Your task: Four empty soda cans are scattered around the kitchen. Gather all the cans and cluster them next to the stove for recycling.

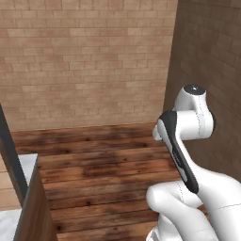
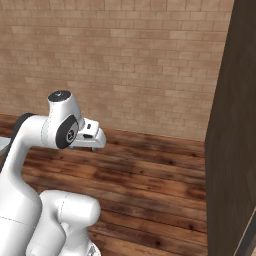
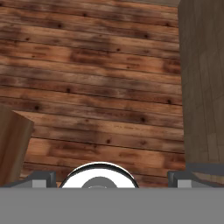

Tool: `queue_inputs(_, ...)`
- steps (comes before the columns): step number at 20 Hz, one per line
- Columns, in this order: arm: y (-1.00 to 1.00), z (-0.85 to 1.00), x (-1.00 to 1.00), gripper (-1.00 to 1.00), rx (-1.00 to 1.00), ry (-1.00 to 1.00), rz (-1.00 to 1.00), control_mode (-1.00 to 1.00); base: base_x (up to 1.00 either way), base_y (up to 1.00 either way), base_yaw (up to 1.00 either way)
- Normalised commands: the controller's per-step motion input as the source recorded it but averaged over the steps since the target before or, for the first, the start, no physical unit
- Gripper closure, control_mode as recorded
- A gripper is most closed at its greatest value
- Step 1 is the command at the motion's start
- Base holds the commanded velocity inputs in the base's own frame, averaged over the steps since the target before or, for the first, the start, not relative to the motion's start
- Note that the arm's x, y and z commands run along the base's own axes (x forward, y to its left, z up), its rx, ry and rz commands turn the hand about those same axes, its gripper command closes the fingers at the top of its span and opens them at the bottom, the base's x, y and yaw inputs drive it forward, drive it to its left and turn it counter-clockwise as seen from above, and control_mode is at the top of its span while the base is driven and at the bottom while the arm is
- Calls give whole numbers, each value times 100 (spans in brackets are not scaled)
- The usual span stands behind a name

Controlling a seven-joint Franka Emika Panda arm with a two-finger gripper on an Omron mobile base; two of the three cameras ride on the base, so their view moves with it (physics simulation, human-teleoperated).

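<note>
The soda cans and the stove are out of view. My arm is folded up close to the base, its white hand (image 2: 89, 134) held over the wooden floor. In the hand view my gripper (image 3: 111, 178) points down at the planks and stands open. Its two fingertips (image 3: 43, 178) are wide apart at the bottom corners, with nothing between them.
Wooden plank floor (image 1: 103, 160) runs to a tan brick wall (image 1: 84, 61) ahead. A tall dark brick wall (image 2: 232, 125) stands close on the right, also in the hand view (image 3: 201, 87). A counter corner with a pale top (image 1: 26, 169) sits at the left.
</note>
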Motion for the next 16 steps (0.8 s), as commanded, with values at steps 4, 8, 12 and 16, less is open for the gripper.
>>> queue_inputs(4, 0, 0, 0, -100, 0, 0, 0, 100, 94, -49, 6)
queue_inputs(8, 0, 0, 0, -100, 0, 0, 0, 100, 84, -40, 11)
queue_inputs(12, 0, 0, 0, -100, 0, 0, 0, 100, 73, -26, 21)
queue_inputs(16, 0, 0, 0, -100, 0, 0, 0, 100, 20, -3, 45)
